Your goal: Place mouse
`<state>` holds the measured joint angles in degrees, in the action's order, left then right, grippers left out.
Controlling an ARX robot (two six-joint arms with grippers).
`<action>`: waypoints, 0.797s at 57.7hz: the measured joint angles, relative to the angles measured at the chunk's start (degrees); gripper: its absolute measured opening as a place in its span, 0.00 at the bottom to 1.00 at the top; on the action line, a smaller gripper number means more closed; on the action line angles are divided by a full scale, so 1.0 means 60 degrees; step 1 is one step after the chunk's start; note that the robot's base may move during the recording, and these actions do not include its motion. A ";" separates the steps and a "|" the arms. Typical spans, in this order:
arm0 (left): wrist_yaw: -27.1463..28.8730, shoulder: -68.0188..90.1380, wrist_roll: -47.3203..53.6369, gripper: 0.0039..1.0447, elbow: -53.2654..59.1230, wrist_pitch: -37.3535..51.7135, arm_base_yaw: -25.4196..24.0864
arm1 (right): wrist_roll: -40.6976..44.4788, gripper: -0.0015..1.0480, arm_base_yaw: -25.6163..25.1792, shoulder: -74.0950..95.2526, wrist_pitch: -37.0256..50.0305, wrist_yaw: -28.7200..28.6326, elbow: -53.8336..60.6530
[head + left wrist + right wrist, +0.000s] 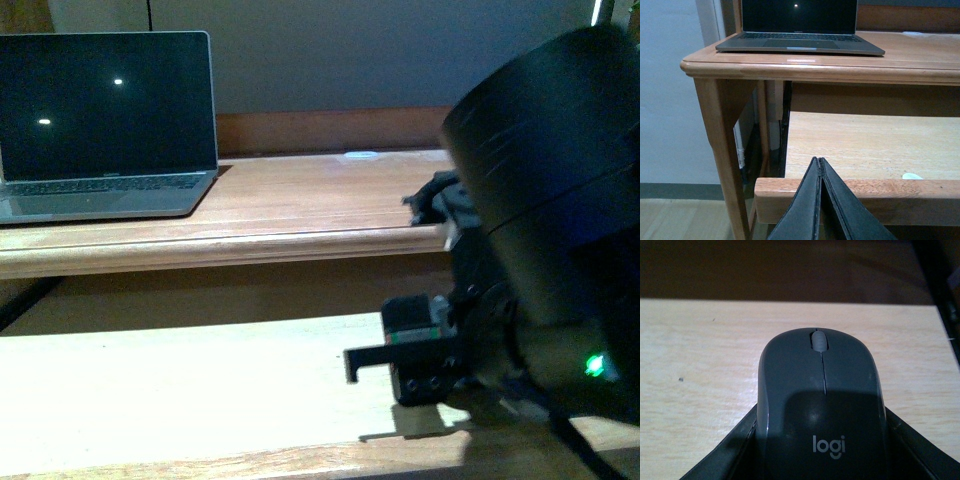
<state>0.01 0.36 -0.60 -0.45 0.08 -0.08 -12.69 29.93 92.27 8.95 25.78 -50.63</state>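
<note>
Two hands, left to right: left hand (820, 167) has its fingers pressed together with nothing in them, low in front of the tabletop (790, 65). Further right, right hand (822, 440) clamps the mouse (820, 385) by its rear flanks over the lower board (700, 365); whether it touches the board is unclear. Wheel end points away from the wrist, long axis in line with the fingers. Suggest lowering it level, seating the base flat, then opening evenly.

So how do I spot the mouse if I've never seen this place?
Find the wooden desk with the laptop on top, then look at the pale shelf below it. Over that shelf, the right arm's fingers hold the mouse: small, dark grey and rounded, with a scroll wheel and "logi" on it.
</note>
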 joint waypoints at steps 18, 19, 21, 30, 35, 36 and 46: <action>0.0000 0.0000 -0.0004 0.15 0.0000 0.0000 0.0000 | 0.0098 0.53 -0.1078 -0.1483 -0.0878 -0.0656 -0.1443; 0.0000 0.0000 -0.0004 0.19 0.0000 0.0000 0.0000 | 0.0106 0.53 -0.1104 -0.1515 -0.0911 -0.0667 -0.1559; 0.0000 0.0000 -0.0004 0.22 0.0000 0.0000 0.0000 | 0.0146 0.53 -0.1140 -0.1566 -0.1016 -0.0721 -0.1923; 0.0000 0.0000 -0.0004 0.46 0.0000 0.0000 0.0000 | 0.0368 0.53 -0.0856 -0.0962 -0.1293 -0.0820 -0.3920; 0.0000 0.0000 -0.0004 0.57 0.0000 0.0000 0.0000 | 0.0375 0.53 -0.0576 -0.0171 -0.1468 -0.0765 -0.5093; 0.0000 0.0000 -0.0004 0.61 0.0000 0.0000 0.0000 | 0.0375 0.53 -0.0499 0.0087 -0.1566 -0.0707 -0.5435; 0.0000 0.0000 -0.0004 0.89 0.0000 0.0000 0.0000 | 0.0419 0.53 -0.0007 0.2514 -0.2331 0.0120 -0.8116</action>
<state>0.01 0.36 -0.62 -0.45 0.08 -0.08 -10.17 29.89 107.35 -5.04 26.50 -99.33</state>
